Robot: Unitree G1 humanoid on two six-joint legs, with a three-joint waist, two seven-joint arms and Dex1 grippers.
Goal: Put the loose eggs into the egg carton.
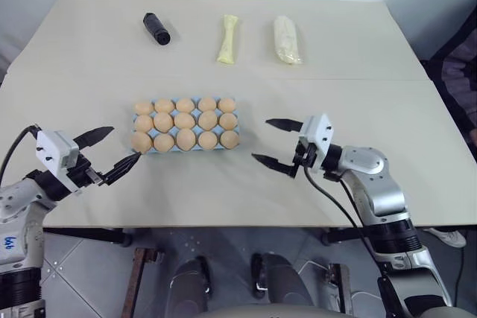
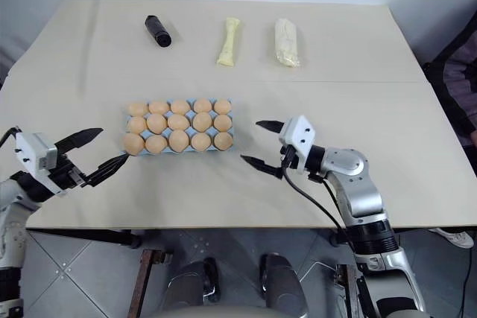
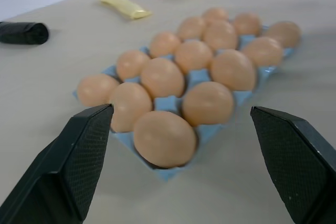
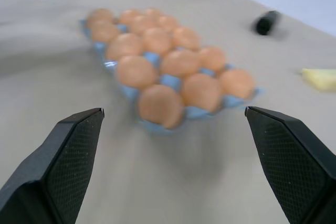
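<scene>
The light blue moulded egg carton (image 1: 185, 130) sits between both grippers, all fifteen cups filled with smooth orange-tan eggs (image 1: 185, 121). Left gripper (image 1: 115, 151) and right gripper (image 1: 276, 143) gape wide, empty, apparently finished.

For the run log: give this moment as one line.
carton: all cups filled | eggs: none loose | left gripper: open, empty | right gripper: open, empty

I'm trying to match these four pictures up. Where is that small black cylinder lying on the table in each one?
Left eye view: black cylinder at the table's far side, beyond the light blue egg carton.
Right eye view: same far spot.
Left wrist view: at the edge, beyond the carton's eggs.
Right wrist view: a blurred dark shape past the carton.
Shared landmark: the carton.
</scene>
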